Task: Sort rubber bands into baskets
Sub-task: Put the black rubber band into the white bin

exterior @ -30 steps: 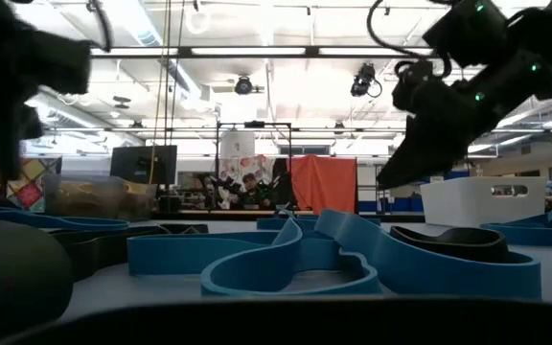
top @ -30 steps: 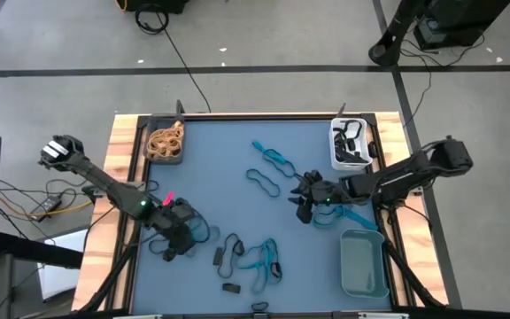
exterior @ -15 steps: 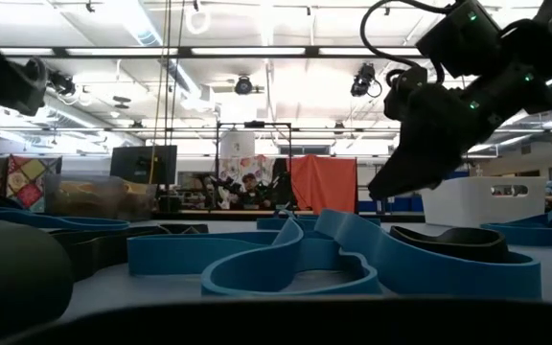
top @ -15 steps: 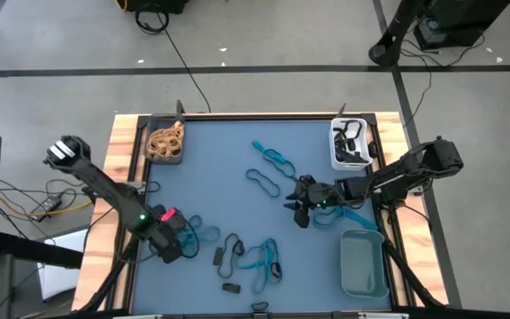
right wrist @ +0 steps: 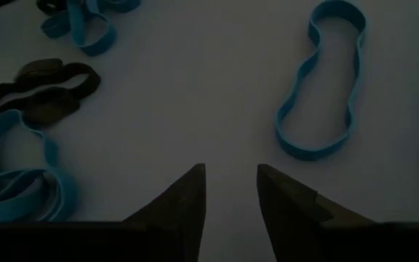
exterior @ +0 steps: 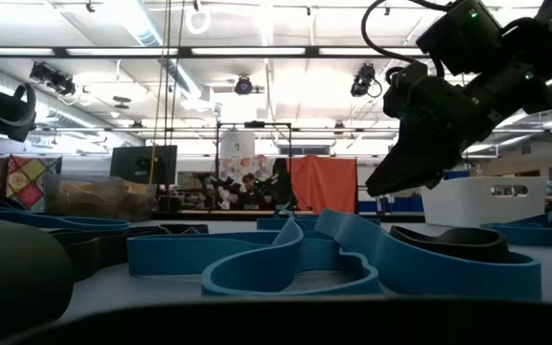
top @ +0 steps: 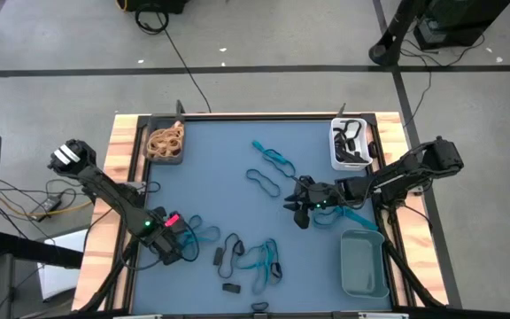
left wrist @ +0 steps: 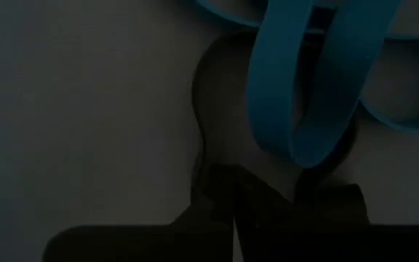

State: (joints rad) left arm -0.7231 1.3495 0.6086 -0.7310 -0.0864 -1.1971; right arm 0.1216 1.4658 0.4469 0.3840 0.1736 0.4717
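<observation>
- Rubber bands lie loose over the table (top: 237,151) in the high view: a blue band (top: 273,159) and a dark one (top: 262,182) near the centre, a blue and black cluster (top: 251,255) at 6 o'clock, and two small dark pieces (top: 230,287) at the near edge. Tan bands (top: 166,140) already fill the dark basket (top: 152,154) at 10 o'clock, and black ones (top: 352,142) sit in the white basket (top: 337,161) at 2 o'clock. The teal basket (top: 362,263) at 5 o'clock looks bare, so the blue sorting appears hardly begun, with many blue and black bands left.
- Same view: the left gripper (top: 173,250) is down at 7 o'clock on a black band (top: 200,233); the right gripper (top: 297,211) hangs at 3 o'clock, just beside a blue band (top: 354,215).
- Low view: blue bands (exterior: 286,254) fill the foreground and the white basket (exterior: 482,199) stands at the far right. The right gripper (exterior: 391,177) hovers clear of the table.
- Left wrist view: the fingers (left wrist: 224,193) are clenched together at the foot of a black loop (left wrist: 311,94); whether they actually pinch it I cannot tell.
- Right wrist view: the fingers (right wrist: 191,196) stand apart and grasp nothing, over bare table with a blue loop (right wrist: 322,91) ahead and blue and dark bands (right wrist: 38,91) off to one side.
</observation>
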